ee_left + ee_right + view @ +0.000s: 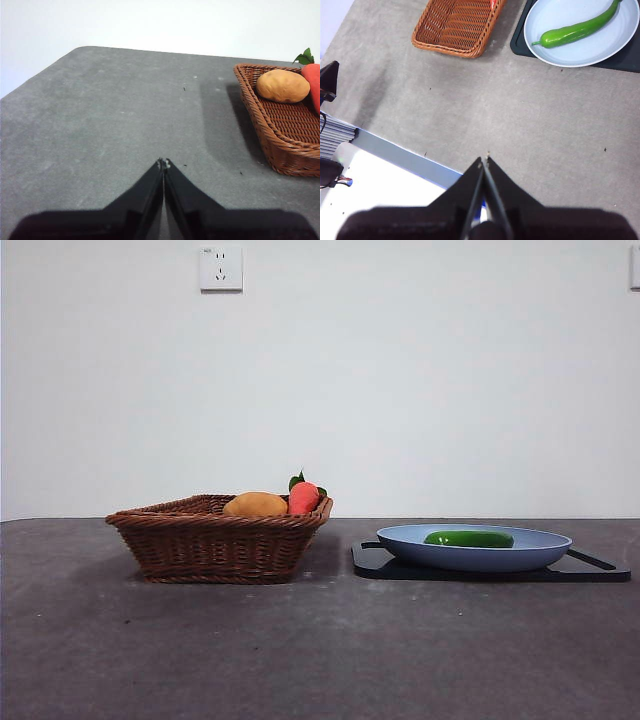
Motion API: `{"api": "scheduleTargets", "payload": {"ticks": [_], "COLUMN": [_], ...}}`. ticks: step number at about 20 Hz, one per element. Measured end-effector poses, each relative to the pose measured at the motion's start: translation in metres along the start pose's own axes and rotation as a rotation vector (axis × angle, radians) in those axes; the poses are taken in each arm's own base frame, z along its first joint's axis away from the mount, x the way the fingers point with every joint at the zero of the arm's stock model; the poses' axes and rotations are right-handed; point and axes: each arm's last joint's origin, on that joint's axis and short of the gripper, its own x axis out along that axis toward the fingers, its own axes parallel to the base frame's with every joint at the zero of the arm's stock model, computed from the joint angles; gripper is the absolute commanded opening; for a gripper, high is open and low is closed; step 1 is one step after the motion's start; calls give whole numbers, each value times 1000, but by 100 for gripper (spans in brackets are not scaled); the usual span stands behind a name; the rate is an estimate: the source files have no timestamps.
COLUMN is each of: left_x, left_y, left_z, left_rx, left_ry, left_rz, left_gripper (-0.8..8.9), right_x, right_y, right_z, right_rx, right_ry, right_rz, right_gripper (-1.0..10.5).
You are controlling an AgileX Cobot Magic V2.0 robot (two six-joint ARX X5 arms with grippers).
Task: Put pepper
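Observation:
The green pepper lies on the blue plate, right of the basket in the front view. It also shows in the right wrist view on the plate. My left gripper is shut and empty, low over bare table, well away from the wicker basket. My right gripper is shut and empty, high above the table near its edge, far from the pepper. Neither gripper shows in the front view.
The wicker basket holds a yellow-orange potato and a red-orange carrot with green leaves. The plate rests on a black tray. The table edge and a white surface lie below my right gripper.

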Motion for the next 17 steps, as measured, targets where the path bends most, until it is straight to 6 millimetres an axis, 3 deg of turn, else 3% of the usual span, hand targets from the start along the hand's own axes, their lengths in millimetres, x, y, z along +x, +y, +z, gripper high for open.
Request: {"api": "scheduleTargets", "payload": {"ticks": [12, 15, 17], "left_x": [0, 0, 0], "left_y": [0, 0, 0], "left_z": [0, 0, 0], "left_rx": [0, 0, 0], "left_ry": [0, 0, 0], "left_rz": [0, 0, 0], "left_gripper": [8, 8, 8], "right_x": [0, -12, -18], "right_y": [0, 0, -2], "right_z": [1, 9, 3], "right_rx": [-28, -125, -176], "right_ry": [-9, -275, -470], "right_rz": [-6, -73, -112], "right_gripper": [4, 4, 4]}}
